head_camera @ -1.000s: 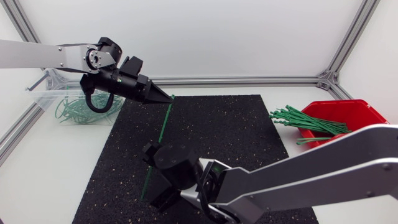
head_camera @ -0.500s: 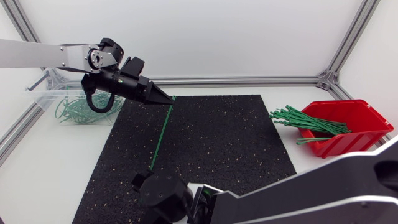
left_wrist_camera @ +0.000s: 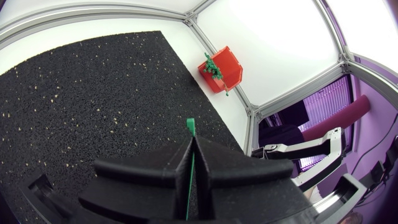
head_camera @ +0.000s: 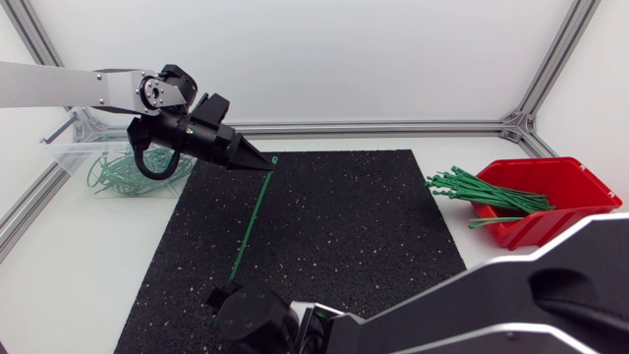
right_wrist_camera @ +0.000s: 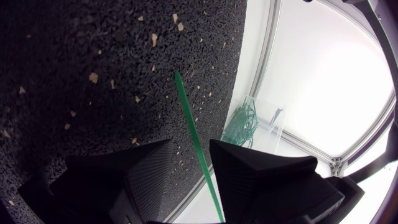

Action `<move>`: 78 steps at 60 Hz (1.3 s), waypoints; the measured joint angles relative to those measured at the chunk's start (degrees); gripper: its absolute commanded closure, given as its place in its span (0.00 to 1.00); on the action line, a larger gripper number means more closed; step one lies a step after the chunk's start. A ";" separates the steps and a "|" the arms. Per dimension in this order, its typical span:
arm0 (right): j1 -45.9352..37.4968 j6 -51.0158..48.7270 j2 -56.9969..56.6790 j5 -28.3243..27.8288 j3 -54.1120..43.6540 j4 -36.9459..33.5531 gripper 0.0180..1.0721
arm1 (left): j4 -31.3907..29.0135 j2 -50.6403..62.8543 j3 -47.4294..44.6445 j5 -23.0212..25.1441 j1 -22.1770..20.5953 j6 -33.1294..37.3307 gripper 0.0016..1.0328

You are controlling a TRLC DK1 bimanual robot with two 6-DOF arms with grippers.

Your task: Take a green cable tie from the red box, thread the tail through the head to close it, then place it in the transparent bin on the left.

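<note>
Fingers (left_wrist_camera: pixel 155 169) of the left gripper (head_camera: pixel 264 165) clamped on the far end of the green cable tie (head_camera: pixel 253 218); right gripper (right_wrist_camera: pixel 189 144) gapes around its near end.
Looks light, springy and slick, stretched over the black mat (head_camera: pixel 373 216), so I'd grab near the tip.

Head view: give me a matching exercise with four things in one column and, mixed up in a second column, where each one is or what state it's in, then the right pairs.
Things
1. red box
2. clear bin
3. cable tie
4. left gripper

Places or states
A. shut on one end of the tie
B. at the left side of the table
C. stretched across the black mat
D. at the table's right side

Pairs: 1-D, 2-B, 3-C, 4-A
</note>
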 measured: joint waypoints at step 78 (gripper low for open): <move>3.67 1.18 3.17 -0.44 4.52 2.54 0.95 | -3.30 1.49 1.70 0.00 1.05 4.94 0.97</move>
